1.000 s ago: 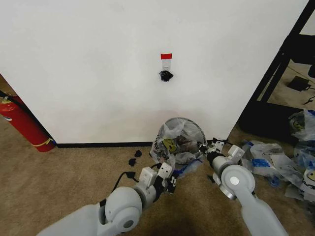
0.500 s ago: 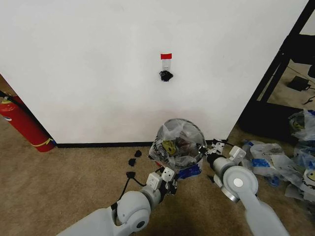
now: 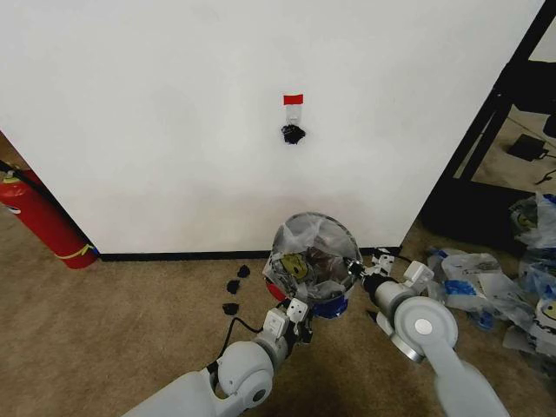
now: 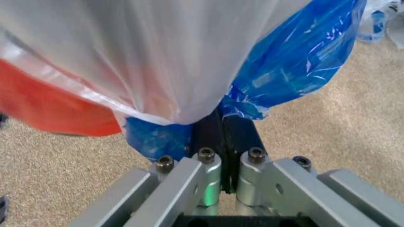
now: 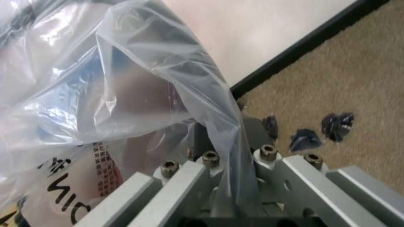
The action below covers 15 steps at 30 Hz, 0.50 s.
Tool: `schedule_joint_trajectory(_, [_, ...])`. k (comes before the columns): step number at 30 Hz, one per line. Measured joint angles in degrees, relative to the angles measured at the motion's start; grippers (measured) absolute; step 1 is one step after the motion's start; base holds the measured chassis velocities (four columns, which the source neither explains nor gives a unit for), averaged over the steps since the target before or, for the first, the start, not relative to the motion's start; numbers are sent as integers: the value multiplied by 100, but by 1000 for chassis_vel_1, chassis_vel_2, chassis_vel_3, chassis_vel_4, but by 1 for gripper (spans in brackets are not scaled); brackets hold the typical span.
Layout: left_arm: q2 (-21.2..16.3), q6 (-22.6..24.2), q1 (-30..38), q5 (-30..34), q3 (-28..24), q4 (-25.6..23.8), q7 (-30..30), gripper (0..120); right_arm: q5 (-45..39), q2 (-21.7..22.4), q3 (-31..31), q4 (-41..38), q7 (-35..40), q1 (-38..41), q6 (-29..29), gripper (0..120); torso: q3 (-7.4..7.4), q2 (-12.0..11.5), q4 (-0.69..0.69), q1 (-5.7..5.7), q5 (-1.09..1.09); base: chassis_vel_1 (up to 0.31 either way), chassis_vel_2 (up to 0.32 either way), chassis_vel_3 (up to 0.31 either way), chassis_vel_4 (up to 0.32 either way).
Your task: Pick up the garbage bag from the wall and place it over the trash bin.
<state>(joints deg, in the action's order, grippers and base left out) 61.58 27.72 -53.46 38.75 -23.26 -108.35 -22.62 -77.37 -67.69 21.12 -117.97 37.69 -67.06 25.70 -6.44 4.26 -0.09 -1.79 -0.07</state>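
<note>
White plain wall (image 3: 174, 113) with a black baseboard fills the back of the head view; on it a small hook (image 3: 293, 132) with a dark scrap sits bare under a strip of red tape (image 3: 294, 99), so the bag is off the wall. Tan carpet (image 3: 104, 321) below, red fire extinguisher (image 3: 39, 217) leaning at the left, heap of similar white-and-blue plastic bags (image 3: 495, 282) well apart on the right. Small round black wire-mesh trash bin (image 3: 334, 256) with a red base stands on the carpet just in front of the baseboard. Thin translucent white garbage bag (image 3: 300, 261) with yellow smiley print, dark text and blue handles is draped over the bin mouth and down its near side, stretched between both arms. Left gripper (image 4: 224, 142) is at the bin's near-left side, jaws clamped tight on a bunched blue handle plus white film, red base blurred just behind it. Right gripper (image 5: 224, 182) is at the bin's right rim, jaws pinched on a twisted fold of clear film. Handling, as a judgement: near weightless, totally limp, no shape of its own, slick film that slides through pads and tears if snagged on mesh wire. Best hold is where material is bunched or doubled, i.e. the blue handles or a gathered rim fold, not a single layer. Keep the two holds spread apart so the mouth stays open around the rim; slack lets it collapse inward.
</note>
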Motion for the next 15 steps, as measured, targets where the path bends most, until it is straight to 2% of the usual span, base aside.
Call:
schedule_joint_trajectory(4, [33, -98, 1, -77, 13, 179, 16, 0, -168, -78, 97, -43, 175, -3, 74, 0, 0, 0, 1, 0, 0, 0, 0, 0, 0])
schedule_joint_trajectory(15, [125, -293, -60, -223, 125, 482, 26, 0, -334, 57, 113, -173, 409, -131, 327, 0, 0, 0, 0, 0, 1, 0, 0, 0, 0])
